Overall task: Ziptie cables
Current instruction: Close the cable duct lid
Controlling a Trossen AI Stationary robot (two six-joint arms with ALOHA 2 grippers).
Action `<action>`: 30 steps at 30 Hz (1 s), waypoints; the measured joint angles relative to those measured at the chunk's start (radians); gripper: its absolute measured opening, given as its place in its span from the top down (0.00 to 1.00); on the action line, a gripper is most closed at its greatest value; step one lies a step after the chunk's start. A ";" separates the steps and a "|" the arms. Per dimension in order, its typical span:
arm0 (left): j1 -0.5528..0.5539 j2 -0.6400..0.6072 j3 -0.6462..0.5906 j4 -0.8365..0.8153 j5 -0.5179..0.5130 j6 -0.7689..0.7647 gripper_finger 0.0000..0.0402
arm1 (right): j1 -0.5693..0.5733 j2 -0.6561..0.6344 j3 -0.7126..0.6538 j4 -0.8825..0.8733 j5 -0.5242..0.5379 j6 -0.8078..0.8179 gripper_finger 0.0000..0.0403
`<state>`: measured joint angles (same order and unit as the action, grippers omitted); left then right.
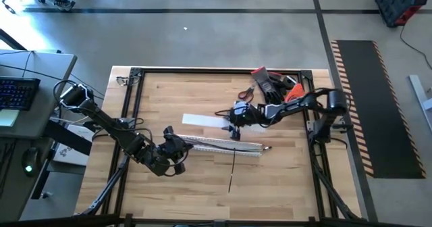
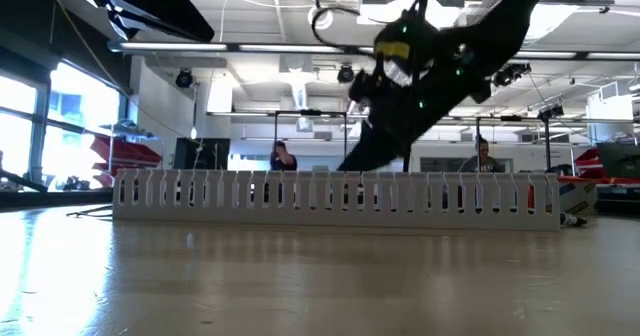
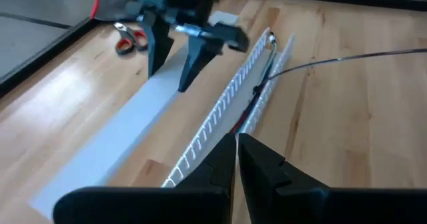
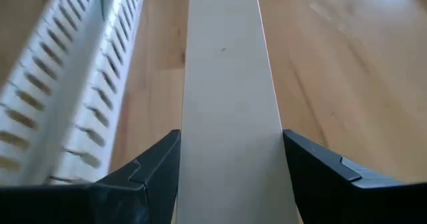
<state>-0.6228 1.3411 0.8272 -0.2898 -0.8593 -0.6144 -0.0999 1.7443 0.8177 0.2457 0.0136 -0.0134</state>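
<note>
1. A long white slotted plastic channel (image 1: 219, 144) lies across the middle of the light wooden table (image 1: 175, 98), running left to right in the high view.
2. In the low view the slotted channel (image 2: 335, 198) stands as a row of thin white upright fingers across the whole width of the table.
3. A flat white plastic strip (image 1: 202, 121), the plain cover piece, lies just beyond the channel on its far side, roughly parallel to it.
4. The cables (image 3: 260, 94), thin dark and grey wires with a touch of red, lie inside the channel near its right end; one thin dark wire (image 3: 353, 56) runs out of it across the bare wood.
5. In the high view a single thin dark wire (image 1: 232, 167) leads from the channel toward the near edge of the table.
6. The right gripper (image 4: 230, 161) is at the right end of the flat white strip (image 4: 230, 84), its two dark fingers set against the strip's two long edges, clamped across its width.
7. From the left wrist view the right gripper (image 3: 172, 67) points down onto the strip.
8. The left gripper (image 3: 237, 151) sits at the left end of the channel, its fingers pressed together and holding nothing.
9. Red-handled scissors (image 1: 247, 92) and other tools lie at the far right of the table.
</note>
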 joint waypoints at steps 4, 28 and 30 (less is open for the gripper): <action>-0.001 -0.003 0.000 0.001 -0.030 0.024 0.99 | 0.048 -0.091 0.002 -0.021 0.036 0.039 0.48; 0.013 -0.261 -0.149 -0.210 0.078 -0.153 1.00 | 0.221 0.062 0.380 -0.449 0.031 0.213 0.48; 0.013 -0.261 -0.190 -0.200 0.054 -0.204 1.00 | 0.221 0.088 0.389 -0.453 0.040 0.200 0.48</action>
<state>-0.6098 1.0802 0.6376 -0.4903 -0.8054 -0.8184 0.1207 1.8325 1.2064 -0.2075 0.0540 0.1871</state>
